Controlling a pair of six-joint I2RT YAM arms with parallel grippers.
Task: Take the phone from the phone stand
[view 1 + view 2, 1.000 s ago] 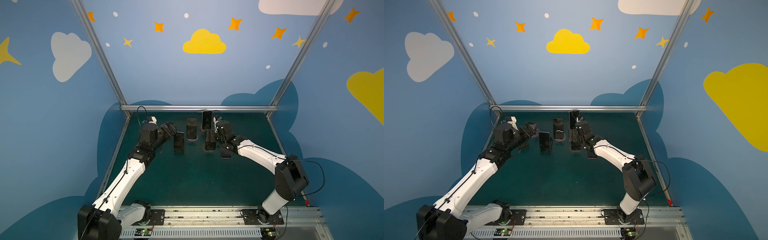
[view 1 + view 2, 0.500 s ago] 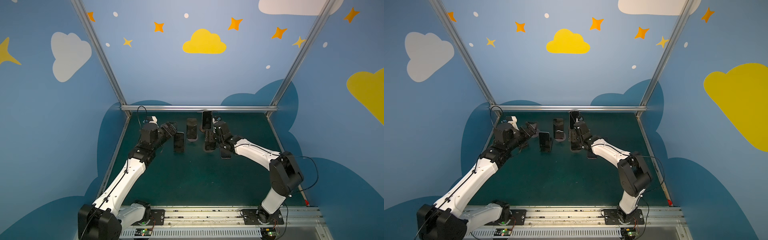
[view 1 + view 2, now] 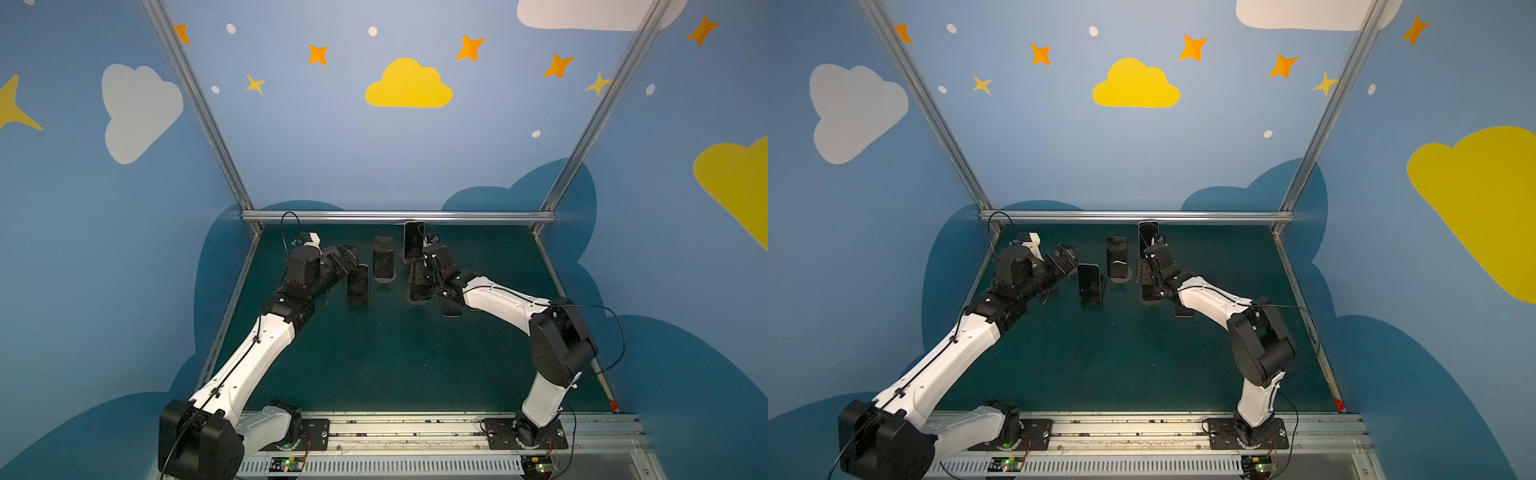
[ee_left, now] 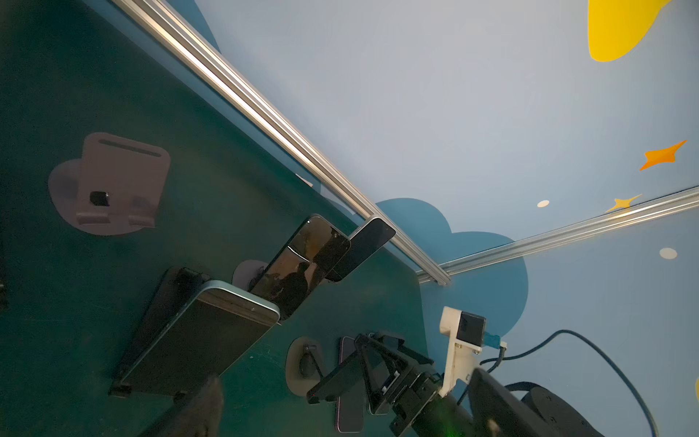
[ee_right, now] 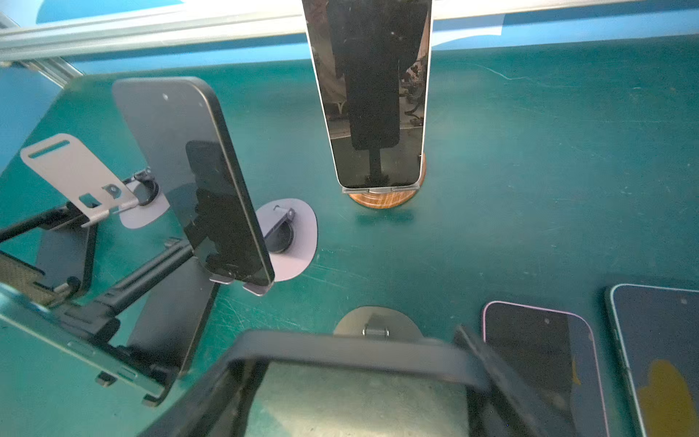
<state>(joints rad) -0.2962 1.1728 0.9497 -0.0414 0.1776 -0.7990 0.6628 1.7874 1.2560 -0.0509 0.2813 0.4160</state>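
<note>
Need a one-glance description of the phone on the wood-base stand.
Find the metal rail along the back of the green table. The phone is propped just before it, farthest back of all. Only its stand has a round wooden base.

Glossy black phone [image 5: 372, 94], wood-grain stand base [image 5: 386, 198], scuffed matt green tabletop [image 5: 529, 170].

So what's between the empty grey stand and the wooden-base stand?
Right wrist view: a dark phone leaning on a disc-base stand sits between the empty grey stand and the wooden-base stand.
</note>
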